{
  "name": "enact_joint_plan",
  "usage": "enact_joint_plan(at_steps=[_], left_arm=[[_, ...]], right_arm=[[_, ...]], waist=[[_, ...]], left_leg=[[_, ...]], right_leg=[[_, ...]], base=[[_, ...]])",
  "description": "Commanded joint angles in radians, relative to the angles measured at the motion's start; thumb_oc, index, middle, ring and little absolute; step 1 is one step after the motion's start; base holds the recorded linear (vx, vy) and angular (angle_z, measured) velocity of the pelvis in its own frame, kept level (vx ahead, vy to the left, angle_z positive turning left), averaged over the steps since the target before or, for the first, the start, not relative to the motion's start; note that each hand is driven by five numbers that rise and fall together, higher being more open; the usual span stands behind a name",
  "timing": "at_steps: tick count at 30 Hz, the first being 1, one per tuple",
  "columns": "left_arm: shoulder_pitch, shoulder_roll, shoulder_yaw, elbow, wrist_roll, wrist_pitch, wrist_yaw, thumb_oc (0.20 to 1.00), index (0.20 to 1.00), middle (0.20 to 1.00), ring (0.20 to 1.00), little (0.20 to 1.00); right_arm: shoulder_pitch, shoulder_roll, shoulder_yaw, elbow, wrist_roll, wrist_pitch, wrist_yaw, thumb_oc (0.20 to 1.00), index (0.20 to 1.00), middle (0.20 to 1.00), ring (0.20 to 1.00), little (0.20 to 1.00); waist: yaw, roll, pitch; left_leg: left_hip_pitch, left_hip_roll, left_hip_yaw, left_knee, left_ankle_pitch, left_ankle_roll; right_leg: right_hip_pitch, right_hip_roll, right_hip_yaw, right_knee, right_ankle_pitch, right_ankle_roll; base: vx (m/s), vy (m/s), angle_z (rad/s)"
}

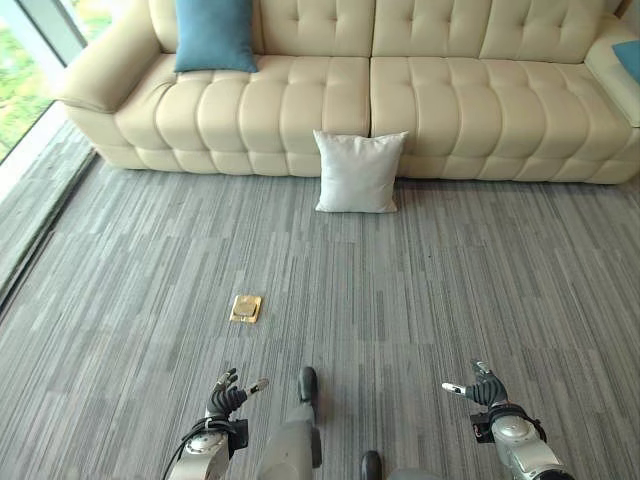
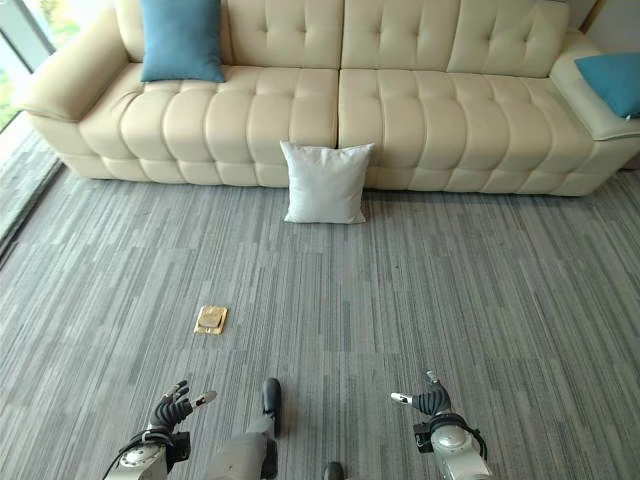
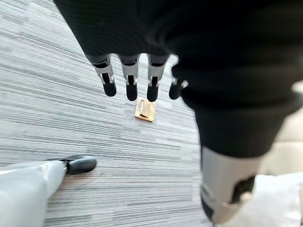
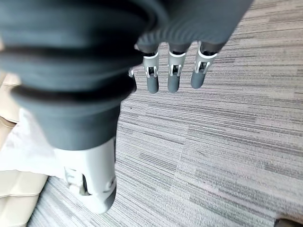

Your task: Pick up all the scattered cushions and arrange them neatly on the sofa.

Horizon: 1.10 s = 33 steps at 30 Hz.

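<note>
Nearest to me, my left hand point(image 1: 226, 397) hangs low over the grey carpet point(image 1: 450, 290) with its fingers point(image 3: 130, 85) loosely extended and holding nothing. My right hand point(image 1: 486, 388) is at the same level on the other side, fingers point(image 4: 173, 78) likewise relaxed and empty, thumb standing out to the side.

Just ahead of the left hand, a small brass floor plate point(image 1: 245, 308) is set flat in the carpet. It is no part of the task.

Further on, well apart from both hands, the white cushion point(image 1: 358, 171) stands on its lower edge on the carpet, leaning back against the front of the cream sofa point(image 1: 470, 110) at the seam between its two seat sections. It lies straight ahead, roughly between my hands, its broad face turned toward me; neither hand is clearly nearer. I judge that I must first walk forward, then take it with a hand at each side edge.

Farthest off, a blue cushion point(image 1: 215, 35) stands against the backrest at the sofa's left end, and a second blue cushion point(image 2: 612, 82) rests on the right armrest. Both are already on the sofa; the white one is the only cushion I find on the floor.
</note>
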Motion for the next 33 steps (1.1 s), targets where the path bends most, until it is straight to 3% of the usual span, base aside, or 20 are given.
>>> enact_joint_plan(at_steps=[1, 4, 6, 7, 10, 13, 15, 19, 22, 23, 24, 28, 33], left_arm=[[-0.018, 0.031, 0.005, -0.045, 0.011, -0.025, 0.010, 1.000, 1.000, 1.000, 1.000, 1.000], [-0.028, 0.046, 0.009, -0.050, 0.005, -0.024, 0.017, 1.000, 1.000, 1.000, 1.000, 1.000], [-0.036, 0.053, 0.004, -0.050, 0.007, -0.023, 0.020, 1.000, 1.000, 1.000, 1.000, 1.000], [-0.042, 0.057, 0.004, -0.050, 0.008, -0.024, 0.022, 1.000, 1.000, 1.000, 1.000, 1.000], [-0.047, 0.062, 0.005, -0.055, 0.007, -0.026, 0.019, 1.000, 1.000, 1.000, 1.000, 1.000], [-0.066, 0.057, 0.006, -0.062, 0.005, -0.030, 0.022, 1.000, 1.000, 1.000, 1.000, 1.000], [-0.079, 0.058, -0.007, -0.070, 0.013, -0.038, 0.011, 1.000, 1.000, 1.000, 1.000, 1.000], [-0.067, 0.043, -0.015, -0.088, 0.009, -0.036, -0.001, 1.000, 1.000, 1.000, 1.000, 1.000], [-0.061, 0.034, -0.018, -0.088, -0.007, -0.034, -0.010, 1.000, 1.000, 1.000, 1.000, 1.000], [-0.059, 0.034, -0.021, -0.086, -0.008, -0.035, -0.015, 1.000, 1.000, 1.000, 1.000, 1.000], [-0.061, 0.031, -0.024, -0.083, -0.012, -0.036, -0.016, 1.000, 1.000, 1.000, 1.000, 1.000], [-0.048, 0.028, -0.028, -0.069, -0.004, -0.022, -0.020, 1.000, 1.000, 1.000, 1.000, 1.000], [-0.035, 0.032, -0.027, -0.052, 0.001, -0.018, -0.015, 1.000, 1.000, 1.000, 1.000, 1.000]], right_arm=[[-0.008, -0.005, -0.011, -0.042, -0.008, -0.012, 0.003, 1.000, 1.000, 1.000, 1.000, 1.000], [-0.015, 0.008, -0.008, -0.034, -0.004, -0.007, 0.004, 1.000, 1.000, 1.000, 1.000, 1.000], [-0.016, 0.017, -0.007, -0.032, 0.000, -0.005, 0.004, 1.000, 1.000, 1.000, 1.000, 1.000], [-0.021, 0.020, -0.005, -0.032, 0.000, -0.005, 0.003, 1.000, 1.000, 1.000, 1.000, 1.000], [-0.027, 0.019, -0.005, -0.035, 0.002, -0.006, 0.005, 1.000, 1.000, 1.000, 1.000, 1.000], [-0.031, 0.013, -0.011, -0.040, -0.003, 0.007, -0.004, 1.000, 1.000, 1.000, 1.000, 1.000], [-0.016, 0.014, -0.016, -0.042, -0.001, 0.007, -0.003, 1.000, 1.000, 1.000, 1.000, 1.000], [-0.007, 0.004, -0.027, -0.029, 0.019, -0.010, 0.001, 1.000, 1.000, 1.000, 1.000, 1.000], [-0.016, -0.013, -0.025, -0.023, 0.025, -0.016, 0.005, 1.000, 1.000, 1.000, 1.000, 1.000], [-0.021, -0.021, -0.027, -0.027, 0.032, -0.019, 0.008, 1.000, 1.000, 1.000, 1.000, 1.000], [-0.025, -0.027, -0.028, -0.021, 0.034, -0.019, 0.006, 1.000, 1.000, 1.000, 1.000, 1.000], [-0.029, -0.046, -0.036, -0.010, 0.031, -0.015, 0.009, 1.000, 1.000, 1.000, 1.000, 1.000], [-0.034, -0.054, -0.029, -0.003, 0.028, -0.009, -0.003, 1.000, 1.000, 1.000, 1.000, 1.000]], waist=[[0.022, -0.005, -0.020], [0.015, -0.008, -0.003], [0.005, 0.008, 0.008], [0.000, 0.019, 0.019], [-0.014, 0.031, 0.033], [-0.066, 0.034, 0.058], [-0.084, 0.030, 0.050], [-0.096, 0.044, 0.020], [-0.095, 0.057, 0.020], [-0.087, 0.052, 0.024], [-0.078, 0.048, 0.029], [-0.051, 0.031, 0.035], [-0.010, 0.044, 0.044]], left_leg=[[0.067, 0.040, -0.021, 0.056, -0.147, -0.079], [0.105, 0.022, -0.006, 0.055, -0.186, -0.049], [0.136, 0.028, -0.002, 0.043, -0.198, -0.038], [0.159, 0.035, 0.003, 0.030, -0.205, -0.036], [0.201, 0.039, 0.008, 0.013, -0.220, -0.040], [0.303, 0.035, -0.007, -0.019, -0.263, -0.063], [0.322, 0.033, -0.021, -0.018, -0.282, -0.070], [0.348, 0.069, -0.027, 0.032, -0.313, -0.093], [0.315, 0.088, -0.040, 0.184, -0.278, -0.120], [0.266, 0.087, -0.055, 0.292, -0.234, -0.124], [0.233, 0.081, -0.060, 0.317, -0.227, -0.117], [0.130, 0.057, -0.069, 0.262, -0.264, -0.094], [0.013, 0.049, -0.078, 0.114, -0.119, -0.120]], right_leg=[[-0.094, -0.065, 0.003, 0.121, -0.021, 0.078], [-0.189, -0.082, 0.025, 0.316, 0.042, 0.116], [-0.278, -0.077, 0.027, 0.425, 0.093, 0.112], [-0.326, -0.071, 0.011, 0.447, 0.091, 0.100], [-0.365, -0.070, -0.043, 0.398, 0.069, 0.088], [-0.454, -0.035, -0.086, 0.153, 0.128, 0.102], [-0.439, -0.030, -0.046, 0.123, 0.131, 0.100], [-0.395, -0.017, -0.046, 0.139, 0.112, 0.058], [-0.345, 0.004, -0.055, 0.138, 0.080, 0.024], [-0.312, 0.006, -0.050, 0.131, 0.061, 0.006], [-0.291, 0.003, -0.045, 0.124, 0.050, 0.000], [-0.223, -0.011, -0.039, 0.101, 0.018, 0.003], [-0.133, 0.013, -0.016, 0.070, -0.019, 0.007]], base=[[0.27, 0.223, -0.17], [0.15, 0.153, -0.04], [0.15, 0.117, 0.03], [0.19, 0.068, 0.08], [0.20, -0.007, 0.00], [0.37, -0.115, 0.07], [0.34, -0.159, 0.17], [0.30, -0.188, 0.38], [0.24, -0.199, 0.33], [0.27, -0.203, 0.11], [0.26, -0.167, -0.08], [0.23, -0.044, -0.22], [0.24, 0.028, -0.16]])
